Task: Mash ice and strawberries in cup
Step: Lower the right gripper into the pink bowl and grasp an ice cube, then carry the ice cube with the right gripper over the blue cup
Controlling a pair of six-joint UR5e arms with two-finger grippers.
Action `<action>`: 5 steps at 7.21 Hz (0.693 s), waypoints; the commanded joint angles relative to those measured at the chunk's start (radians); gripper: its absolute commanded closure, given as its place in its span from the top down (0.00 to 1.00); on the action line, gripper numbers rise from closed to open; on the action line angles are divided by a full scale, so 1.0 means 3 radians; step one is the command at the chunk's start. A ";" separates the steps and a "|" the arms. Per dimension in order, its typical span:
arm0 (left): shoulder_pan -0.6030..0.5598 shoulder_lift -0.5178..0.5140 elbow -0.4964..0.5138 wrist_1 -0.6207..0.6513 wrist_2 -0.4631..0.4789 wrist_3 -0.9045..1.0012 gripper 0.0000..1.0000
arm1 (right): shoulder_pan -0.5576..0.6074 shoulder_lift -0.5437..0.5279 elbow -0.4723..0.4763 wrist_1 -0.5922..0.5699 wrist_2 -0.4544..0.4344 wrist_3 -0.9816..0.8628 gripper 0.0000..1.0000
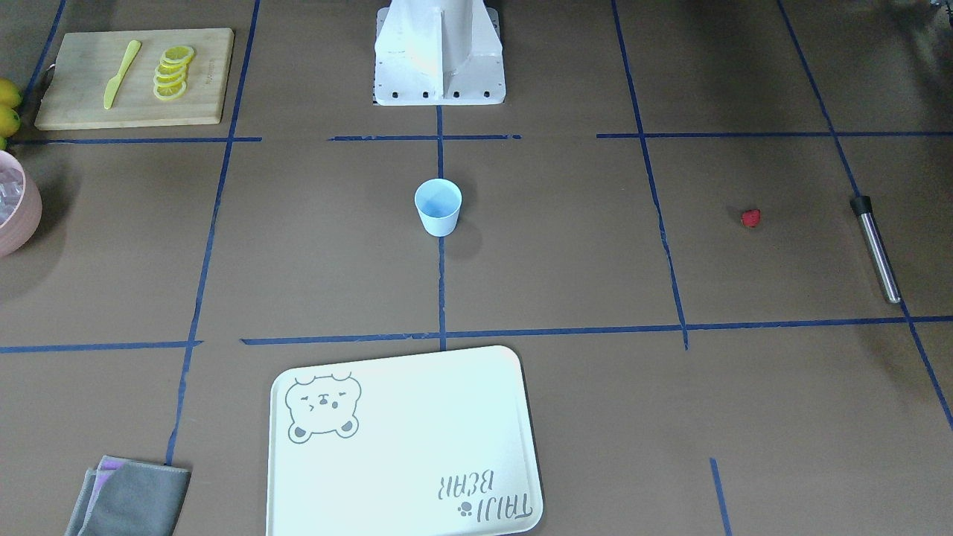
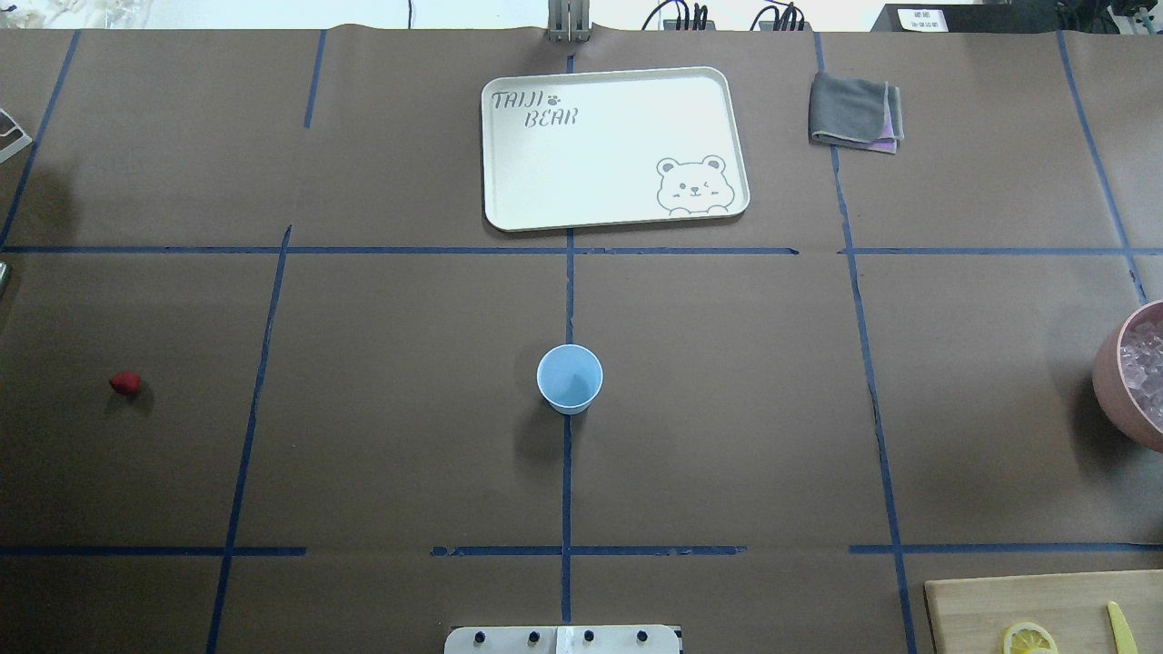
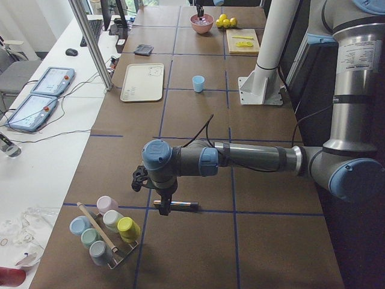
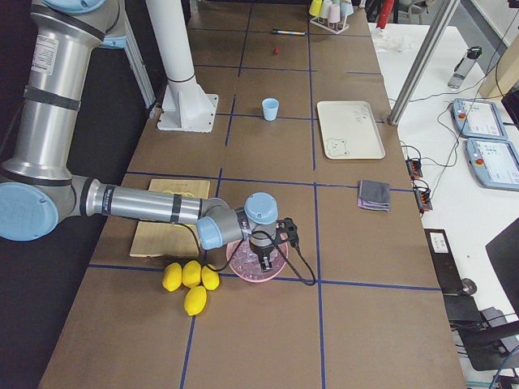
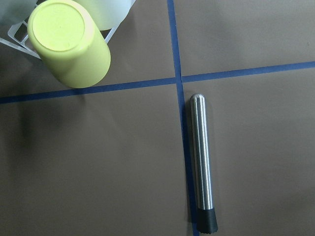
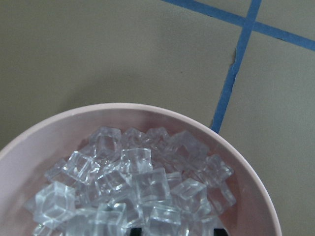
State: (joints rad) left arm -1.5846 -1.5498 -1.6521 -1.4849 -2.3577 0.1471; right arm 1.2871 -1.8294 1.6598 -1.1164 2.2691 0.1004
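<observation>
The light-blue cup [image 2: 569, 378] stands upright and looks empty at the table's middle; it also shows in the front view [image 1: 438, 207]. The red strawberry [image 2: 126, 383] lies alone on the robot's left side. The ice [image 6: 138, 187] fills the pink bowl [image 6: 147, 108] at the right edge [image 2: 1113, 381]. My right gripper [image 4: 266, 261] hangs just over the ice; two dark tips stand apart at the right wrist view's bottom edge. My left gripper [image 3: 165, 201] hovers over a steel muddler [image 5: 202, 162]; I cannot tell whether it is open or shut.
A white bear tray [image 2: 618, 145] lies beyond the cup, with a grey cloth [image 2: 854, 113] beside it. A cutting board [image 1: 134, 78] holds lemon slices and a yellow knife, with whole lemons [image 4: 190, 279] near it. A rack of coloured cups [image 3: 105, 232] stands by the muddler.
</observation>
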 commanded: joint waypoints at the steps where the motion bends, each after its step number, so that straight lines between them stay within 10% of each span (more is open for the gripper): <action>1: 0.0005 -0.0004 0.0000 0.0000 0.0000 -0.0005 1.00 | 0.0000 -0.0007 0.0005 0.0009 0.0014 -0.0007 0.17; 5: 0.0000 -0.0004 0.0000 0.0000 0.0000 -0.0005 1.00 | 0.0233 -0.0017 0.0132 -0.0016 0.0172 -0.0018 0.09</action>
State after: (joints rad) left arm -1.5833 -1.5509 -1.6521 -1.4849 -2.3577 0.1457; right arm 1.3140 -1.8326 1.6791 -1.1153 2.2965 0.0957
